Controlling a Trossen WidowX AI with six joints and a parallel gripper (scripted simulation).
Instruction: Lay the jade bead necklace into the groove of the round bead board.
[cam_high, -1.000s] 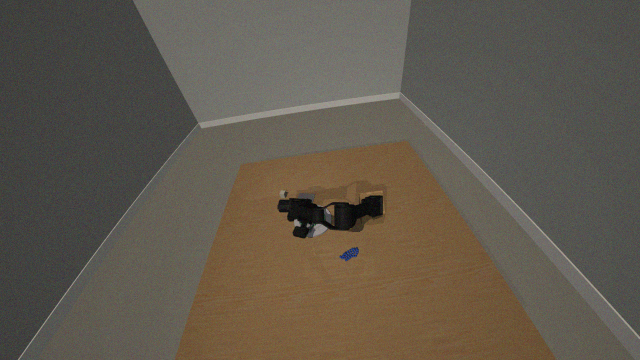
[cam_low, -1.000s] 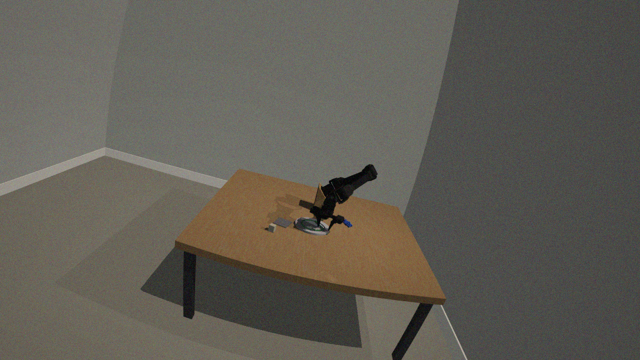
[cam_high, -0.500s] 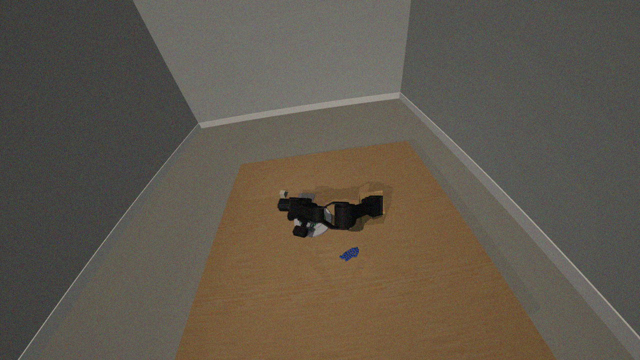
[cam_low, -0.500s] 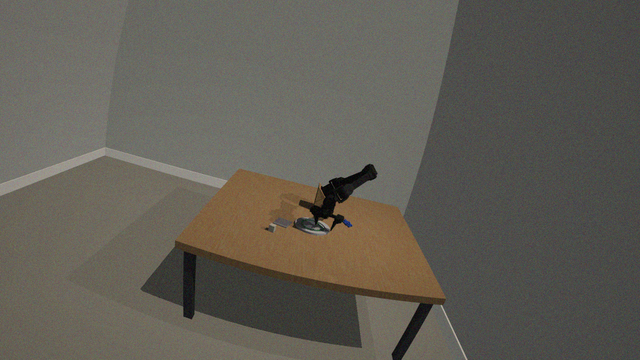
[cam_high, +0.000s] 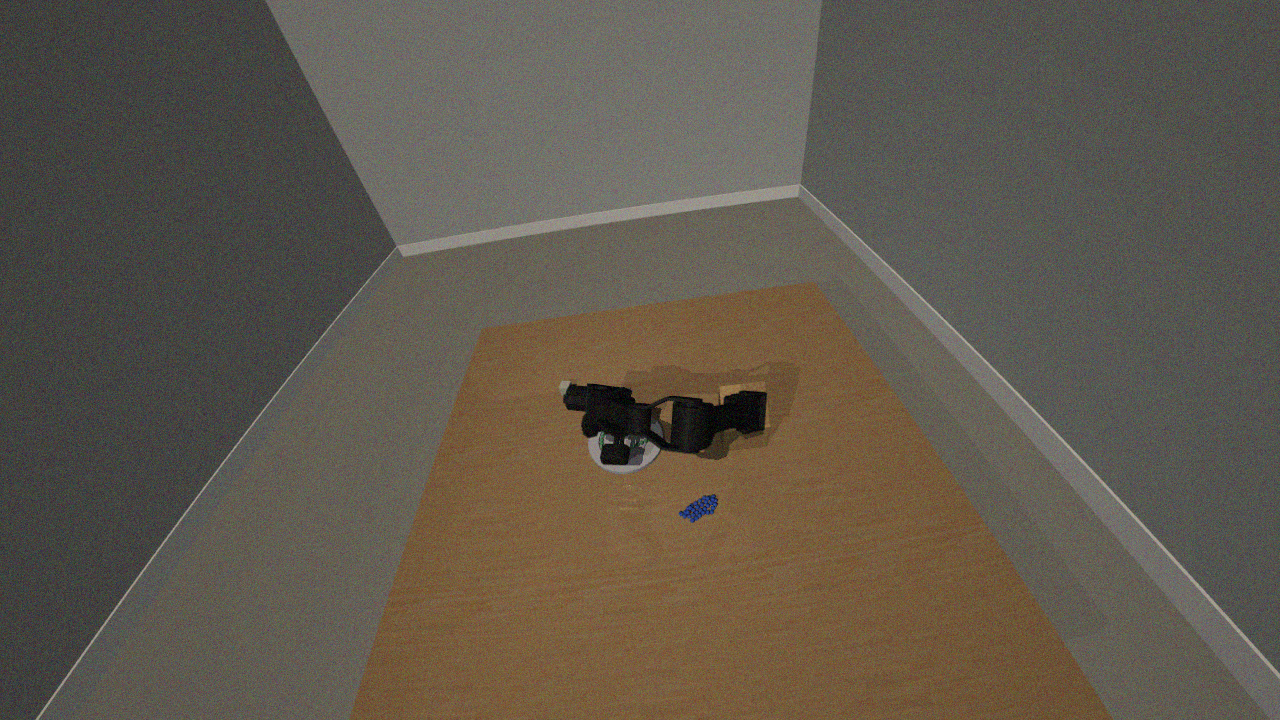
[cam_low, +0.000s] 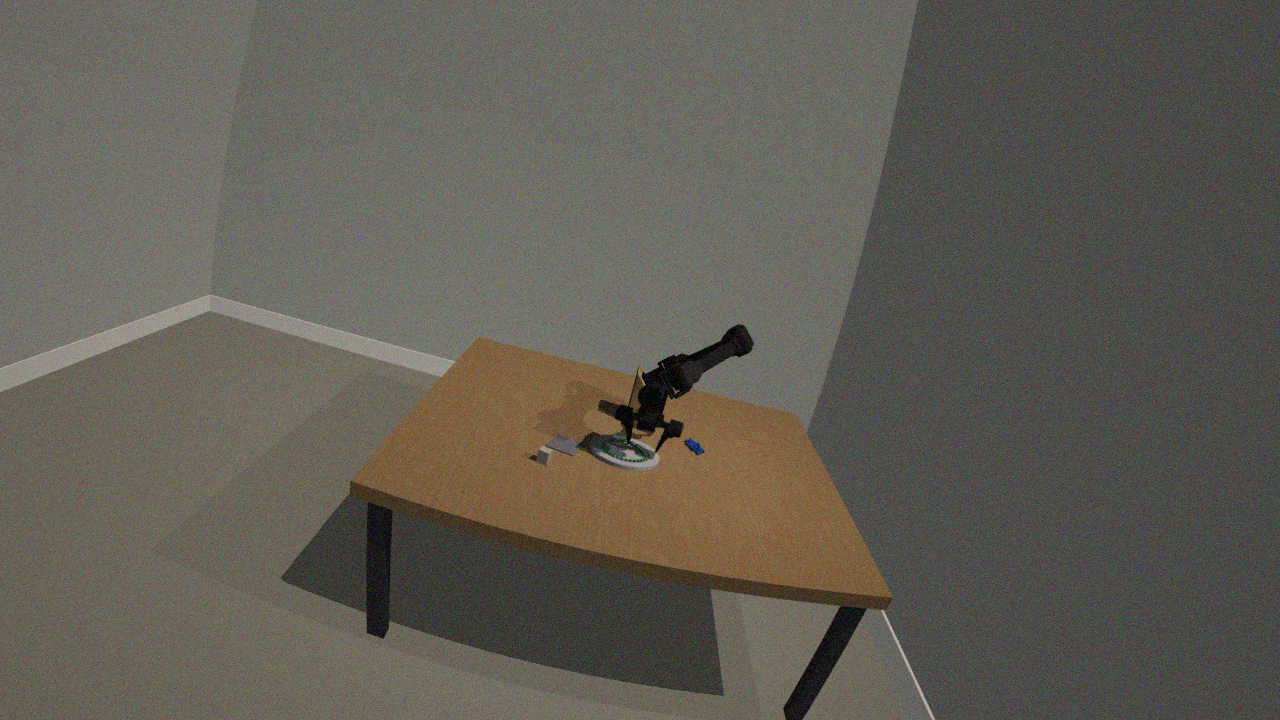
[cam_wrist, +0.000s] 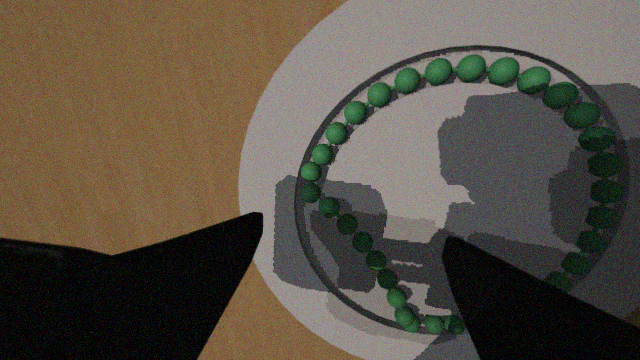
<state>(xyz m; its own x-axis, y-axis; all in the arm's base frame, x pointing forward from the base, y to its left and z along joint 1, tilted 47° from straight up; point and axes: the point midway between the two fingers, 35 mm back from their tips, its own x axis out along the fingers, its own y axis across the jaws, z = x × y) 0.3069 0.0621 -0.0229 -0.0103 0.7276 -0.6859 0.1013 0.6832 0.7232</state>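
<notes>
The jade bead necklace (cam_high: 634, 443) (cam_low: 637, 460) (cam_wrist: 471, 68) lies on the pale round bead board (cam_high: 638, 456) (cam_low: 595, 450) (cam_wrist: 280, 125). In the wrist view its upper, upper-left and right beads follow the ring groove. At the lower left the strand cuts straight across inside the groove, then bends sharply near the bottom, where a few beads bunch. My gripper (cam_low: 643, 447) (cam_wrist: 350, 234) is open over the board and holds nothing; one fingertip is over the board's left edge, the other over its inside. The right finger hides the lower-right beads. The arm partly covers the board in the top view.
A blue bead cluster (cam_high: 699, 507) (cam_low: 694, 445) lies on the table beside the board. A small whitish cube (cam_high: 564, 386) (cam_low: 544, 455) and a flat grey square (cam_low: 563, 444) lie on the other side. An upright wooden panel (cam_low: 635, 389) stands behind the gripper.
</notes>
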